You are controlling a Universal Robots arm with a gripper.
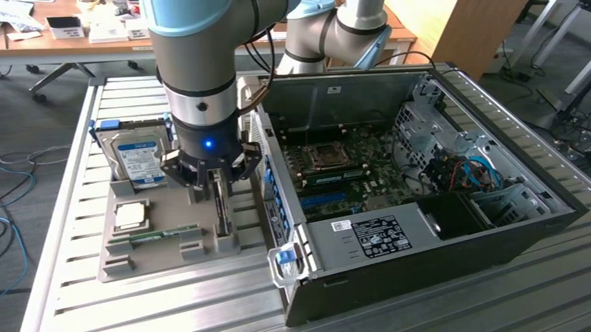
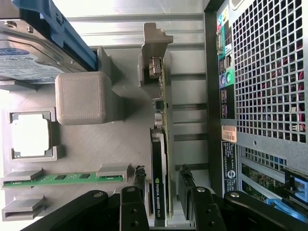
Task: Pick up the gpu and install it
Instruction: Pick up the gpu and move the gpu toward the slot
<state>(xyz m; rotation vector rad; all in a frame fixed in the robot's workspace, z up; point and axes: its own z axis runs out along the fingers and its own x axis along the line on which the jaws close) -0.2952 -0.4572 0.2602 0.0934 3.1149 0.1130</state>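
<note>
The black two-finger end effector (image 2: 162, 177) stands partly open. It is low over the gpu (image 2: 159, 154), a thin green circuit card with a black fan cover and a silver metal bracket at one end. One of the dark fingers (image 2: 140, 180) is on one face of the card and the other finger on the opposite face. In the wrist view a small gap shows on each side, so the card is between the fingers but not gripped.

The gpu stands on its long edge in a slot of the grey plastic holder tray (image 2: 120, 144), with its bracket end at a raised grey post of this tray. In the exterior view the end effector (image 1: 212, 188) hangs straight down from the arm, over the same card (image 1: 221, 218).

On the holder tray (image 1: 157, 256), a long narrow green memory stick (image 1: 162, 234) stands on its long edge in its cradle. Near it a square silver processor chip (image 1: 129, 216) sits in a frame. Farther off, a silver hard drive with a blue and white label (image 1: 138, 159) stands tilted on its edge.

The tray rests on the ribbed aluminium bench (image 1: 185, 304). Just beside it, on the exterior view's right, is the black open computer case (image 1: 443, 228), and inside it the green motherboard (image 1: 360, 173) can be seen
</note>
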